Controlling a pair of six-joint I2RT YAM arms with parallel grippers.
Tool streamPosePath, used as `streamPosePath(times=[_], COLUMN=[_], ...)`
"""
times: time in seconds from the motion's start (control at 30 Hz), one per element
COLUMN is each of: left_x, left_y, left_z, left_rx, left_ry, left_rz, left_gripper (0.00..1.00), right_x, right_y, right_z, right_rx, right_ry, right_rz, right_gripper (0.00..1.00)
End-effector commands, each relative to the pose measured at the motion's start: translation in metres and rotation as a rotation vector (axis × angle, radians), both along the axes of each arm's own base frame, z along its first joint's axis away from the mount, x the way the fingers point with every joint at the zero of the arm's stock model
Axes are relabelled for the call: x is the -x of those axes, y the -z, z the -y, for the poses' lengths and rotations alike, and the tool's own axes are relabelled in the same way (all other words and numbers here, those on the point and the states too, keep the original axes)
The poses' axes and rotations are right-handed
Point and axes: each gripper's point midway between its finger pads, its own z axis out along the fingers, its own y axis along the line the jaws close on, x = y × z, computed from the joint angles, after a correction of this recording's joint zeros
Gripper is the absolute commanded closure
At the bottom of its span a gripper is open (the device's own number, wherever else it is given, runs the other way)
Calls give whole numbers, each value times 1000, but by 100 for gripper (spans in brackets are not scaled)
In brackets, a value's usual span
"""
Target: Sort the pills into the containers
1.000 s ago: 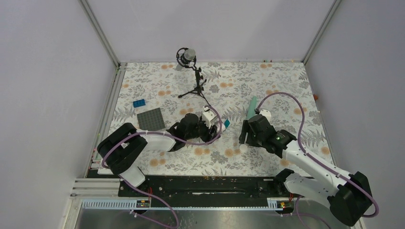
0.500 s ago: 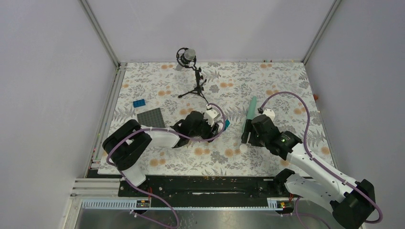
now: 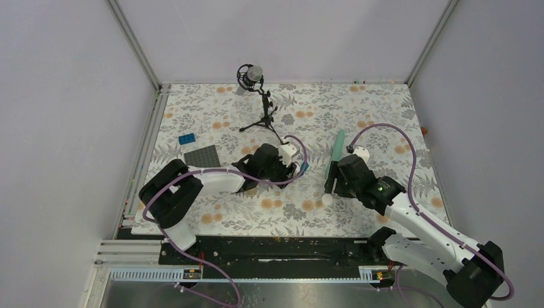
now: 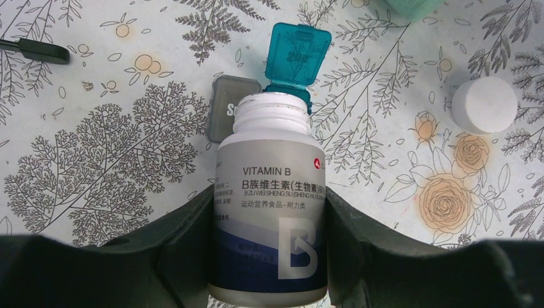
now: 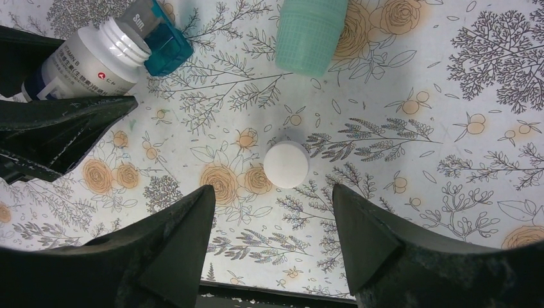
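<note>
My left gripper point(image 4: 269, 202) is shut on a white uncapped Vitamin B bottle point(image 4: 272, 192), held nearly flat. The bottle's mouth points at the teal box point(image 4: 296, 52), whose lid stands open. The grey box point(image 4: 226, 115) lies just left of the bottle neck. The bottle's white cap point(image 5: 286, 164) lies on the cloth, just ahead of my open, empty right gripper point(image 5: 272, 196). The mint-green tube point(image 5: 311, 32) lies beyond the cap. No pills show. In the top view, the bottle point(image 3: 287, 153), the teal box point(image 3: 304, 166) and the tube point(image 3: 336, 146) sit mid-table.
A microphone on a black tripod point(image 3: 258, 96) stands at the back. A dark grey studded plate point(image 3: 203, 160) and a small blue brick point(image 3: 187, 138) lie at the left. A tripod foot point(image 4: 38, 50) shows in the left wrist view. White walls enclose the table.
My left gripper has turned a little, still holding the bottle beside the teal box. My right arm shifted slightly right and back, then stayed still.
</note>
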Motion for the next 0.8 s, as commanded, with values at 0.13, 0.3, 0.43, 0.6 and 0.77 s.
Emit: streamPosePath(times=[0.13,0.3,0.43,0.6,0.77], left_x=[-4,-1,1,0,-2], left_y=[-12,-16,-14,-12,-12], left_z=[10,14,14,12,14], left_rx=[-19,-31,-62,-92,-110], left_ry=[38,73,84,80,74], left_rz=[8,5,-3,-8,-2], left_gripper=[100,100,100,100,100], right_x=[-5,-5,-4,-3,-3], right_y=[-9,-8,-7,-6,-4], right_z=[3,3,4,5,5], right_rx=[8,6,6,8,12], right_ry=[20,24,24,26,28], right_rz=[44,41,41,40,34], right_gripper=[26,26,26,26,26])
